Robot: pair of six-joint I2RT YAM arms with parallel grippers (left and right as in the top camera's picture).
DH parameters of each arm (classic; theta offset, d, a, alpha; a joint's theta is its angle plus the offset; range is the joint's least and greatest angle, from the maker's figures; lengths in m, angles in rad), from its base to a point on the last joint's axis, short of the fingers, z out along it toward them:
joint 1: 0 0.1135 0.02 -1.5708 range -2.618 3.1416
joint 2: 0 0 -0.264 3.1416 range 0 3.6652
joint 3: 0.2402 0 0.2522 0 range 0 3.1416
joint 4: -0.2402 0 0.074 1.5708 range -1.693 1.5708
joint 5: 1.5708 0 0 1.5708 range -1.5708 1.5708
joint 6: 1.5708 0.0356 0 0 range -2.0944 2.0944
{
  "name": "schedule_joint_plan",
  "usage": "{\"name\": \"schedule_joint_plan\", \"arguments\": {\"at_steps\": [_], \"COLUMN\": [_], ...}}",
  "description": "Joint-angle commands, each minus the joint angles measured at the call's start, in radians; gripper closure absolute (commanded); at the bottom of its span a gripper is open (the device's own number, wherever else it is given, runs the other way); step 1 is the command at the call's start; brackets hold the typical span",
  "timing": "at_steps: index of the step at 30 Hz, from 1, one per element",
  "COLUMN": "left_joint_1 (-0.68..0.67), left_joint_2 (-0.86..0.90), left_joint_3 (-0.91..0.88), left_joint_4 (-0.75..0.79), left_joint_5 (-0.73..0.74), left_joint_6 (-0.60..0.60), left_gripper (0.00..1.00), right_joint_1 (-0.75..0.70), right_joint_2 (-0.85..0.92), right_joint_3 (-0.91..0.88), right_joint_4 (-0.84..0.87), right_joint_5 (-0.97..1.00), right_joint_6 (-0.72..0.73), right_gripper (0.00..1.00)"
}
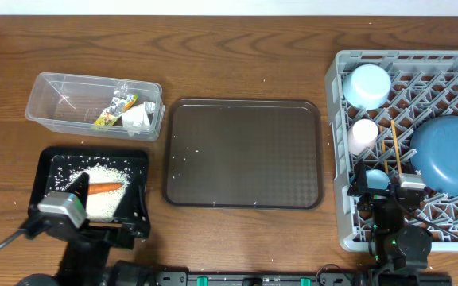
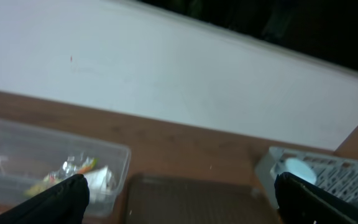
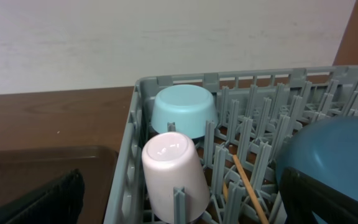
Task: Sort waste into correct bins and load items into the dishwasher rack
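**Wooden table all but sorted as both arms hang open-handed**

Wooden table [image 1: 245,63] seen from overhead, with the waste already binned. The carrot [image 1: 106,188] lies on a bed of rice [image 1: 108,203] in the black tray [image 1: 94,151], its long axis running left to right. It shows between the fingers of the left gripper [image 2: 180,196], which hangs over the tray's near side, fingers spread wide with nothing in their grip.

Behind the tray, the tissue [image 1: 137,117] and wrapper [image 1: 108,119] sit at the right end of the clear tub [image 1: 54,87]. The right gripper [image 3: 185,199], equally wide and empty, hovers over the near-left part of the rack [image 1: 342,206], just beside the light blue cup [image 1: 377,179]. Ahead of it stand the pink cup [image 1: 364,135] and the upturned bowl [image 1: 368,85]. The chopsticks [image 1: 395,147] lie front to back between the pink cup and the plate [image 1: 449,155].

Only a few grains speckling the brown serving tray [image 1: 245,151] appear left to clear, and the left arm looks nearer to them. No brand or writing is legible; the wrapper's print is too small to read
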Motion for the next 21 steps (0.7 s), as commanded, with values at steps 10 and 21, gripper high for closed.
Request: {"name": "schedule_joint_plan", "arguments": {"at_steps": [10, 21], "left_joint_1": [0.076, 0.096], "left_joint_2": [-0.179, -0.229], "left_joint_3": [-0.335, -0.623], "left_joint_4": [0.140, 0.545], "left_joint_5": [-0.008, -0.003], "left_joint_6": [-0.002, -0.002], "left_gripper": [0.02, 0.02], "right_joint_1": [0.021, 0.021], "right_joint_2": [-0.007, -0.007], "right_joint_3": [-0.001, -0.001], "right_joint_4": [-0.003, -0.003], "right_joint_5": [0.007, 0.007], "right_joint_6": [0.010, 0.010], "right_gripper": [0.01, 0.01]}}
